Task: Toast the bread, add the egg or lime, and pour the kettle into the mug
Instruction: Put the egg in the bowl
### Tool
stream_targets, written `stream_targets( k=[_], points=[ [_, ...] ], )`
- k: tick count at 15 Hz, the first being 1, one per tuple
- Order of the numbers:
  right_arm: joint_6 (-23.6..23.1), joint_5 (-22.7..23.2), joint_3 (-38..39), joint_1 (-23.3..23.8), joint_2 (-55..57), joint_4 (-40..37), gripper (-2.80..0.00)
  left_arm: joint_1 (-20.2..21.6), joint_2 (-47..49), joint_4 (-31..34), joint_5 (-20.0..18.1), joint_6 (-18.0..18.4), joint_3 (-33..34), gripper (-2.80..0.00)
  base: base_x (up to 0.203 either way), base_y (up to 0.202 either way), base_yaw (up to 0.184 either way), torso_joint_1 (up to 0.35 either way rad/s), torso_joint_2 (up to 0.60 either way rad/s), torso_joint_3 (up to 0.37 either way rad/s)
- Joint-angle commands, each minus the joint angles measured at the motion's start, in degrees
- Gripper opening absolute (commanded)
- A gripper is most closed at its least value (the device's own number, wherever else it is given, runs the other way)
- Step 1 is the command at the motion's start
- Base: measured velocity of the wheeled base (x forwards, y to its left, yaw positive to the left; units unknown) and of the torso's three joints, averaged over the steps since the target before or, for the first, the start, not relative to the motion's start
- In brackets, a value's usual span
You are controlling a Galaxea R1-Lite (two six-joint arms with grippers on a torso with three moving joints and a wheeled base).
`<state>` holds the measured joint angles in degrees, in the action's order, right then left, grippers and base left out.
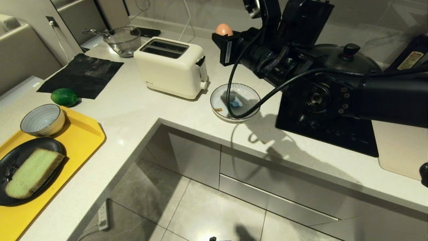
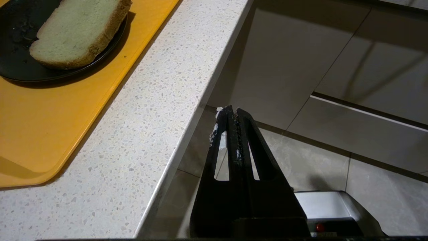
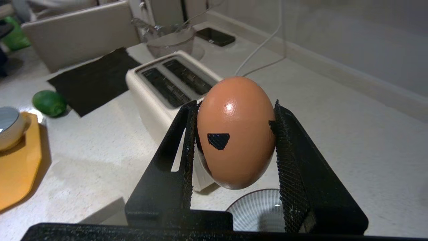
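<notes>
**Egg Held Above the Striped Dish**

The right arm hid most of the black cooktop [image 1: 334,134] and the lidded pan [image 1: 347,57]; a cable crossed the striped dish [image 1: 219,100]. The right gripper [image 3: 234,134] had its jaws clamped on the egg [image 3: 235,134], raised above the white speckled surface [image 1: 133,107] at 1 o'clock from the toaster [image 1: 170,67]. The left gripper [image 2: 233,113], jaws closed and empty, hung beside the surface edge. The bread [image 1: 31,170] lay on a black plate [image 1: 13,157] on the yellow tray [image 1: 80,140], with the lime [image 1: 64,96] at 12 o'clock from it.

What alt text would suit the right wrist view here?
The right gripper holds a brown egg with a black mark between its fingers, above a striped dish. Behind it stand a white toaster, a lime and a glass bowl on the counter.
</notes>
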<state>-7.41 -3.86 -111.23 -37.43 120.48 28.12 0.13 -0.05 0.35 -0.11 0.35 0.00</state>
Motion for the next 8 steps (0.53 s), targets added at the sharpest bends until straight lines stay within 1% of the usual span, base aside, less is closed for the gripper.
stream_targets(
  k=[1,4,8],
  points=[
    [-0.1,-1.7,0.2,-0.1,-3.1,-0.3,-2.8,0.0,0.0,0.0,0.0,0.0,0.0,-2.8,0.0,0.0,0.0,0.0,0.0,0.0],
    [-0.1,-5.5,2.7,-0.1,-7.2,-1.6,-2.8,0.0,0.0,0.0,0.0,0.0,0.0,-2.8,0.0,0.0,0.0,0.0,0.0,0.0],
    [-0.2,-7.5,7.9,-0.1,-11.4,-1.9,-2.8,0.0,0.0,0.0,0.0,0.0,0.0,-2.8,0.0,0.0,0.0,0.0,0.0,0.0]
  ],
)
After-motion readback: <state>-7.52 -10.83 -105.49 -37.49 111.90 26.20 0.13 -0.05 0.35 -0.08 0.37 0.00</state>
